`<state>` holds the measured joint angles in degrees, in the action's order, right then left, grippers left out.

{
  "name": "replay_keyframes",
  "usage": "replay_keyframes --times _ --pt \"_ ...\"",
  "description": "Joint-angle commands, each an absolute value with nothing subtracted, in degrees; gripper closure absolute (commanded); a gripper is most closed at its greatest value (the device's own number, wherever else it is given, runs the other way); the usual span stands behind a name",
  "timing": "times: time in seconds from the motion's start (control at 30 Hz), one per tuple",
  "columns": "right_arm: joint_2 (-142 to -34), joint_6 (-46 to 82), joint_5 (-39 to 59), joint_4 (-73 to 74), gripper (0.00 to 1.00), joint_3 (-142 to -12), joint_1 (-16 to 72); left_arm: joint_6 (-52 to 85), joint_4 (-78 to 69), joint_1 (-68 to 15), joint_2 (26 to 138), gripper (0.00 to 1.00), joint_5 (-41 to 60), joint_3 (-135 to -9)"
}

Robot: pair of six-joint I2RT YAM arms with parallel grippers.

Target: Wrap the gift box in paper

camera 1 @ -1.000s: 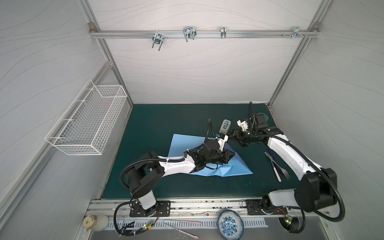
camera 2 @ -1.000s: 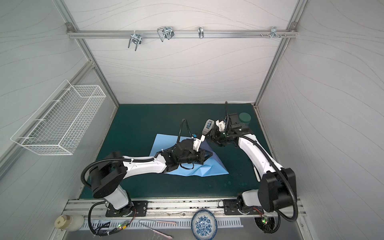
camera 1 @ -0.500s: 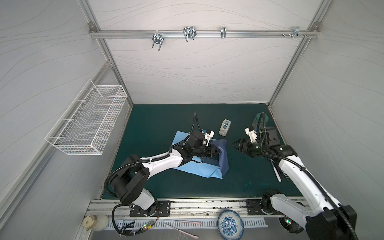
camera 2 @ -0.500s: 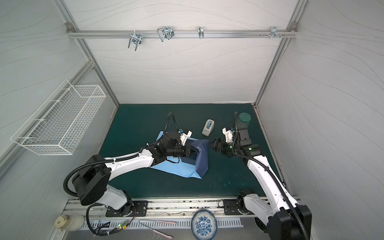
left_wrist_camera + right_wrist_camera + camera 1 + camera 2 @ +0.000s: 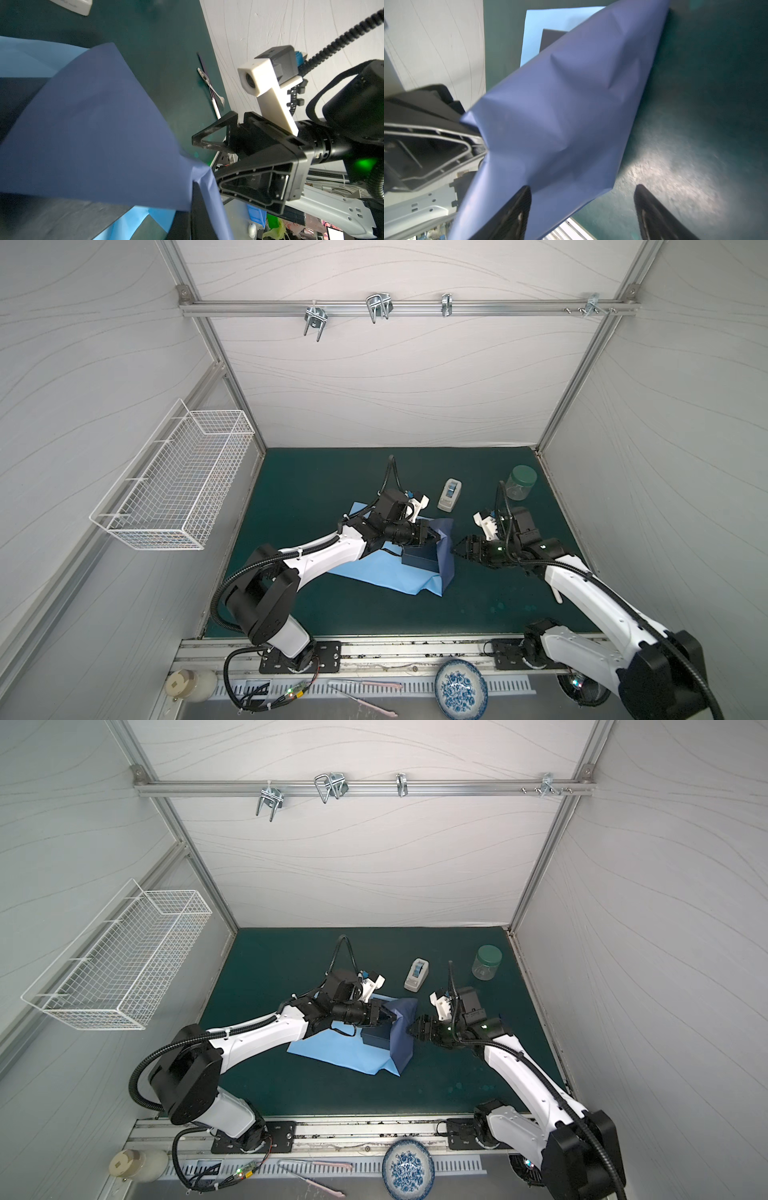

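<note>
Left gripper (image 5: 432, 537) is clamped on the paper (image 5: 374, 574), holding its indigo side up like a wall along the gift box (image 5: 419, 562). The gift box sits on the light-blue sheet. My right gripper (image 5: 458, 549), jaws wide apart, hovers beyond that wall from the gift box. I can't tell if it is touching.

My bench, non-task items: green mat (image 5: 316, 481) carries a white tape dispenser (image 5: 450, 495), rear-centre, lying flat. Clear jar w/ green lid (image 5: 519, 485) stands upright near the rear-right corner, apart from the dispenser. Wire basket (image 5: 174, 489) hangs on the left wall. Blue-patterned bowl (image 5: 460, 689) sits on the front ledge, off the mat. Left wrist view: cutlery (image 5: 215, 106) lies by the mat edge.
</note>
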<state>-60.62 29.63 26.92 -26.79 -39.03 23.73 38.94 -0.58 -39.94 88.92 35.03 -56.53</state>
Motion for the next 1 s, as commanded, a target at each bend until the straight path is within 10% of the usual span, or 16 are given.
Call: replay_keyframes --times 0.0,0.57,0.97 --pt "-62.6 30.6 25.8 -22.3 0.22 -39.0 25.5 38.1 -1.4 -38.6 88.5 0.99 37.0 -57.5" --pt "-68.1 29.1 26.3 -16.0 0.3 -36.9 27.9 45.1 -3.4 -36.0 87.2 0.48 39.3 -54.6" --pt "-70.7 31.4 24.7 -12.7 0.32 -37.4 29.4 49.7 1.0 -38.5 82.7 0.33 32.5 -50.8"
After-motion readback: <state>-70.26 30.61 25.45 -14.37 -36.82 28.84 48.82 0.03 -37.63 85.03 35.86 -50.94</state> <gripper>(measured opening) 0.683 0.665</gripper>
